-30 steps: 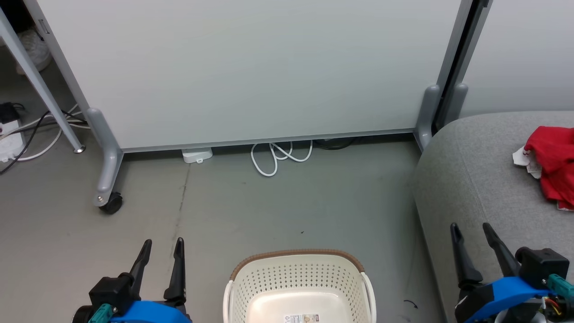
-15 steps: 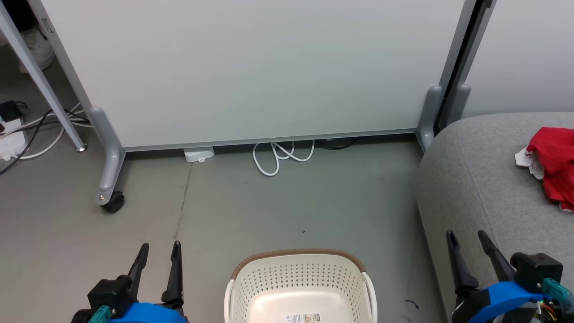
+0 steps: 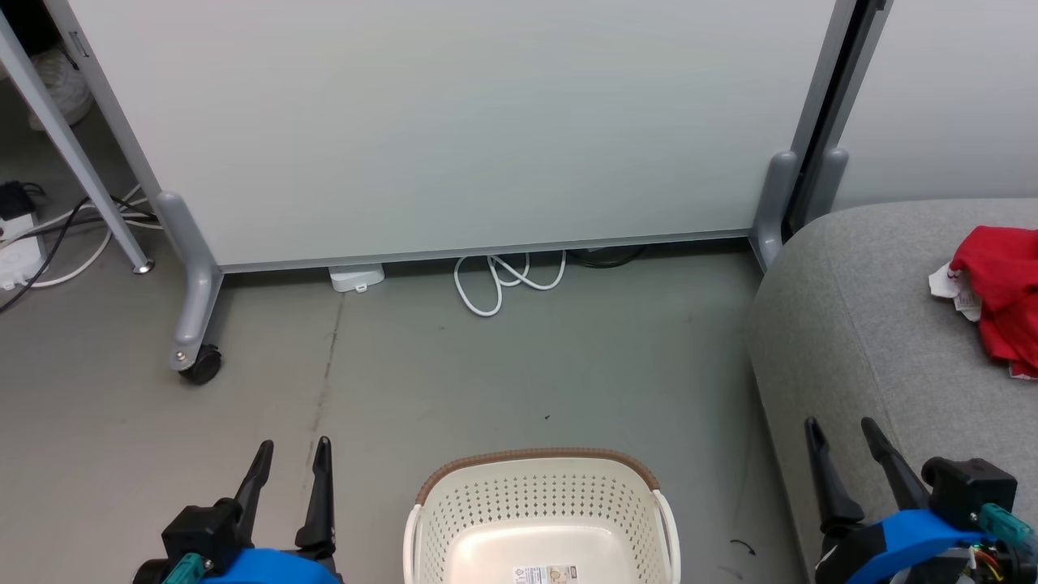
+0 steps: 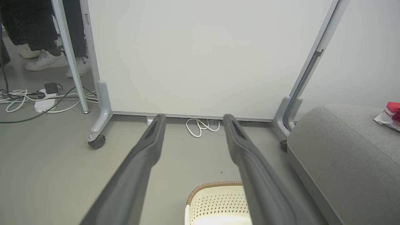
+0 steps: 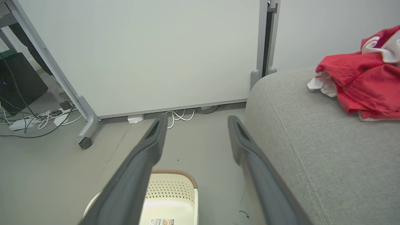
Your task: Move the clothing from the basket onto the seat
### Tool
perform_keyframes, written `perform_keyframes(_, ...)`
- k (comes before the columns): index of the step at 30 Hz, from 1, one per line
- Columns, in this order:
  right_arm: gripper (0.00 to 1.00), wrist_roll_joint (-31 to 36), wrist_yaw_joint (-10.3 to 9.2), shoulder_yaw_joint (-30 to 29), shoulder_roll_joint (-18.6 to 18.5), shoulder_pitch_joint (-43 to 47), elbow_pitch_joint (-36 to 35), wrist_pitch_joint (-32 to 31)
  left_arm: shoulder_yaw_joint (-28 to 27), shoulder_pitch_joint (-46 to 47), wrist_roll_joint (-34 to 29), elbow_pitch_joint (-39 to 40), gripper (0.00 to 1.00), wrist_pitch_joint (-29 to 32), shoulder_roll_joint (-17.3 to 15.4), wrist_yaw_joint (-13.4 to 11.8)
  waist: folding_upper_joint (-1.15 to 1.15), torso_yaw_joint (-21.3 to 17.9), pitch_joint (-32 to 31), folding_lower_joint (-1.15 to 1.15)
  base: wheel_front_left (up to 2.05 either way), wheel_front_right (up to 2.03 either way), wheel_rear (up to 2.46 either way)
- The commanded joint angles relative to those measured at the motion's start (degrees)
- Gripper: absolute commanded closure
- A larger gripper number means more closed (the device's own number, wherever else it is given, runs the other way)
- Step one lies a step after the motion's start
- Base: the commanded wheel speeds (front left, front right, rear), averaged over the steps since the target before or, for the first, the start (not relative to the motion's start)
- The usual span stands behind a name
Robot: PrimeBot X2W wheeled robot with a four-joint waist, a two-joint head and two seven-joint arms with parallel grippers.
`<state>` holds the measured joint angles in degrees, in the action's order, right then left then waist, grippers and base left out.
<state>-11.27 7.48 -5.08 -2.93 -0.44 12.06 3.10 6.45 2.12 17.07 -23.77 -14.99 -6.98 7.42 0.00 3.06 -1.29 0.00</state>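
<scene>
Both grippers are spread wide with nothing in them. Our left gripper (image 3: 295, 443) sits at the lower left of the head view over bare floor (image 3: 486, 373). Our right gripper (image 3: 838, 422) sits at the lower right, lined up with the near edge of the seat (image 3: 851, 324). Fingers on both point up the picture.

Between them, right at the bottom edge, we've got the basket (image 3: 535, 457) standing on the floor, brown rim on the far side. We can see its pale bottom with a little printed label (image 3: 549, 575) on it. Neither gripper touches it.

Off to our right the grey seat runs up the picture. The clothing (image 3: 1001, 284) lies on it in a crumpled red heap, a bit of white poking out on its left side, well apart from the basket and cut off by the picture's edge.

Further back, a looped white cable (image 3: 495, 288) lies at the foot of a big pale partition panel (image 3: 454, 122), whose grey leg ends in a caster (image 3: 200, 367). Far left, our left wrist view catches a power strip (image 4: 42, 104) with tangled leads, and beyond it someone's white sneakers (image 4: 47, 61).
</scene>
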Motion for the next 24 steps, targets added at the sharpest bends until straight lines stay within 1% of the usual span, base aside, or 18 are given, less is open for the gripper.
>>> perform_keyframes(1,0.00,-0.29,0.03,0.04,0.07,0.14,0.19,0.20,0.22,-0.42,0.24,0.18,0.00,-0.28,-0.04,0.04,0.00,0.05,-0.01,0.00,0.00,0.00,0.00)
perform_keyframes(2,0.00,-0.29,0.03,0.04,0.07,0.14,0.19,0.20,0.22,-0.42,0.24,0.18,0.00,-0.28,-0.04,0.04,0.00,0.05,-0.01,0.00,0.00,0.00,0.00)
perform_keyframes(3,1.00,-0.20,0.00,-0.01,0.00,-0.02,0.08,0.02,0.12,-0.06,0.14,0.08,1.00,0.01,0.01,0.01,0.00,0.04,0.00,0.00,0.00,0.00,0.00)
perform_keyframes(10,1.00,-0.82,0.00,-0.04,0.36,1.01,3.94,-0.15,0.06,-2.78,0.43,-3.24,1.00,0.44,0.87,0.01,0.00,0.02,0.01,0.00,0.00,0.00,0.00)
perform_keyframes(24,1.00,-15.47,0.00,-0.35,0.31,-0.31,3.65,-1.92,-2.39,-1.49,14.05,-0.97,1.00,4.32,1.47,0.02,0.00,-0.32,0.17,0.00,0.00,0.00,0.00)
